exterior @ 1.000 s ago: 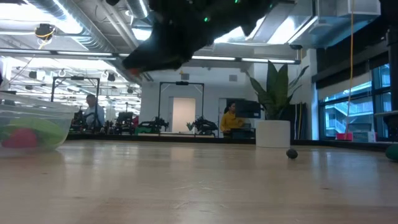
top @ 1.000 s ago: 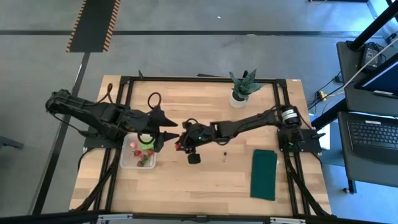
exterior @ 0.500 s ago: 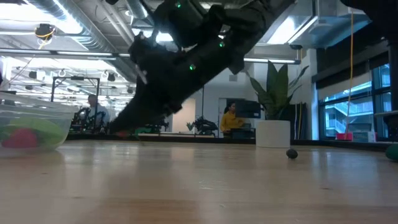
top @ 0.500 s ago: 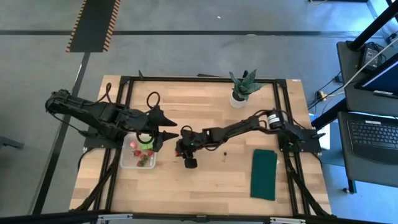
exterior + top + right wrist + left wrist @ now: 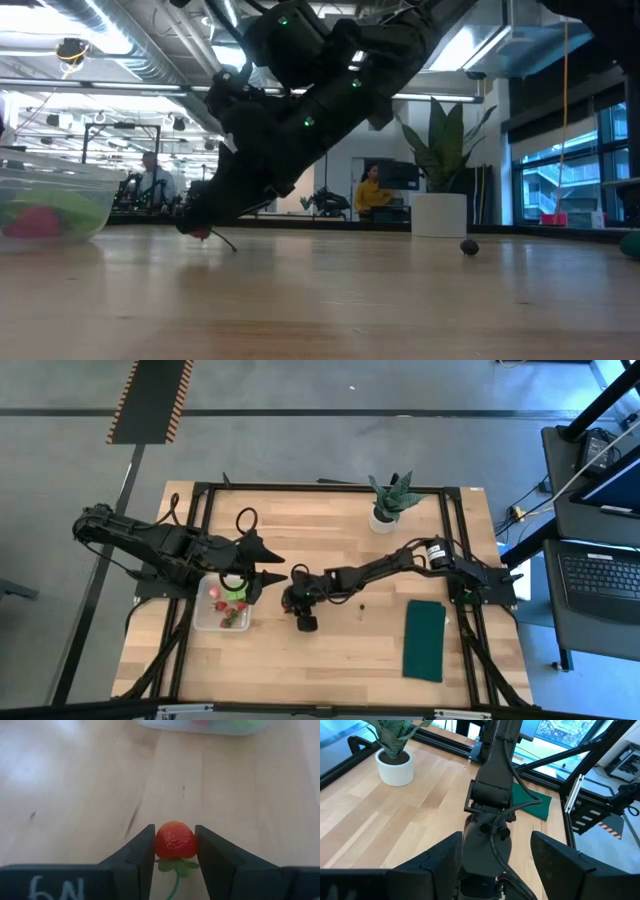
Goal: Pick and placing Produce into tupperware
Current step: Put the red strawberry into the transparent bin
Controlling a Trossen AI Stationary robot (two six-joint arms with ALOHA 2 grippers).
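Note:
My right gripper (image 5: pixel 288 596) reaches in from the table's right to just right of the tupperware (image 5: pixel 222 606) and is shut on a red strawberry (image 5: pixel 175 840) with a green top. In the low view the right gripper (image 5: pixel 200 228) is down at the table surface. The clear tupperware (image 5: pixel 50 205) holds red pieces and a light green leafy piece (image 5: pixel 236 589). A small olive-brown round piece (image 5: pixel 361 602) lies on the wood to the right. My left gripper (image 5: pixel 266 565) hovers open over the tupperware's right edge. My right gripper pinches the strawberry's red body (image 5: pixel 175 834) between its two fingers (image 5: pixel 142 850), one on each side. The green top (image 5: pixel 176 865) and stem point back toward the wrist. The fingers slant down from the table's right. Whether the berry rests on the wood, I cannot tell.
A spiky plant in a white pot (image 5: pixel 385 506) stands near the far edge. A dark green cloth (image 5: pixel 425 640) lies near the right edge. Bare wood stretches between the tupperware and the cloth. People sit in the room beyond the table.
My right gripper has come down from well above the table to its surface, shifting slightly toward the near-left, with the strawberry still between its fingers. The left arm has kept still.

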